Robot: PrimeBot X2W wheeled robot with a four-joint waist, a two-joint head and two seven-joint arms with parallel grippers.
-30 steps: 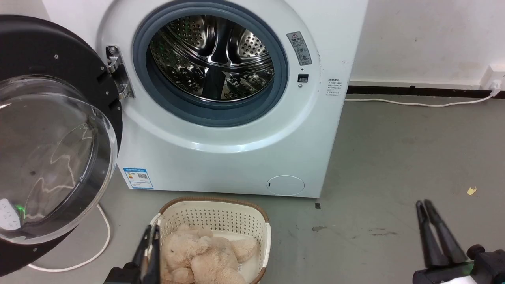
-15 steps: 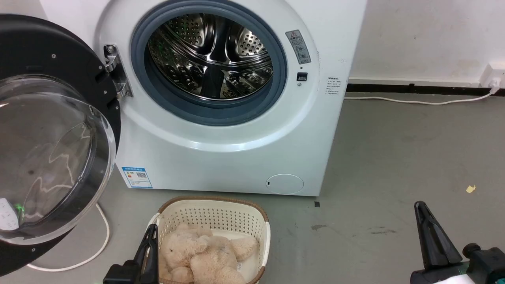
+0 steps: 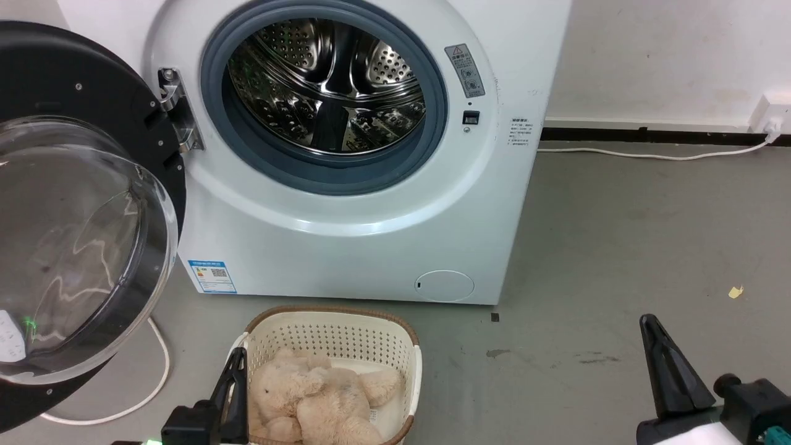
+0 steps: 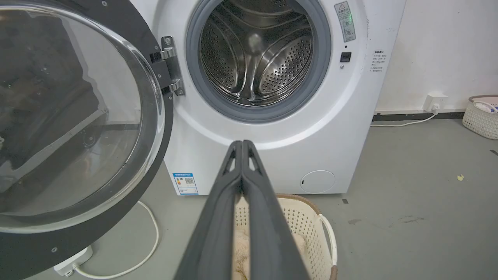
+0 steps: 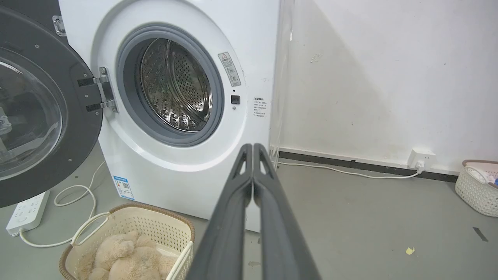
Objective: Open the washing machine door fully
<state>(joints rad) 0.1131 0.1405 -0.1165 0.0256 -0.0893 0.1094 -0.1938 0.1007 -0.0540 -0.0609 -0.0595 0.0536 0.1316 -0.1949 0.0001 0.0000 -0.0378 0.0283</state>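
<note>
Washing machine (image 3: 346, 247) blue sticker (image 3: 212, 276): apparently QR code, illegible.

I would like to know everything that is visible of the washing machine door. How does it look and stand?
The washing machine door is large and round: a wide glossy black rim with small screws around a clear, bulging glass bowl. It stands swung wide open at the left of the drum opening, inner side towards the robot. A metal hinge joins it to the white washing machine. Nothing else touches it.
</note>
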